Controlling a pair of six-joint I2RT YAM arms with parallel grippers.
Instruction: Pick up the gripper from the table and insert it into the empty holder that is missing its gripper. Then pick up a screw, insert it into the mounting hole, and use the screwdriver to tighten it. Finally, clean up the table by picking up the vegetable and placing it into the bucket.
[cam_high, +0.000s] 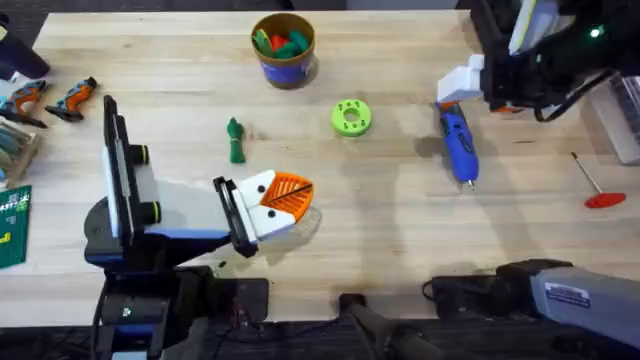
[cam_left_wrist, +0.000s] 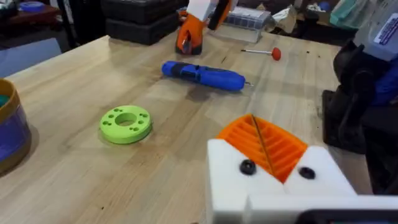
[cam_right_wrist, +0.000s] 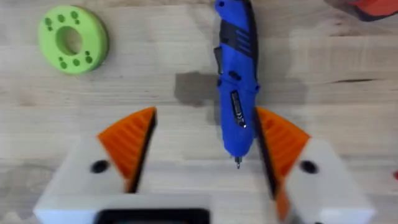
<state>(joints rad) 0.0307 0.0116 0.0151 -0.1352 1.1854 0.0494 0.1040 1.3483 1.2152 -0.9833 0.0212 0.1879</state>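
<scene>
While one screwdriver (cam_high: 456, 143) lies flat, one bucket (cam_high: 283, 50) stands.

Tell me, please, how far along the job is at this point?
Apparently done: the right hand has orange tips on both sides. In hand: it straddles the screwdriver, open, not gripping. Remaining: tightening the screw, and the vegetable lies on the table, outside the bucket.
</scene>
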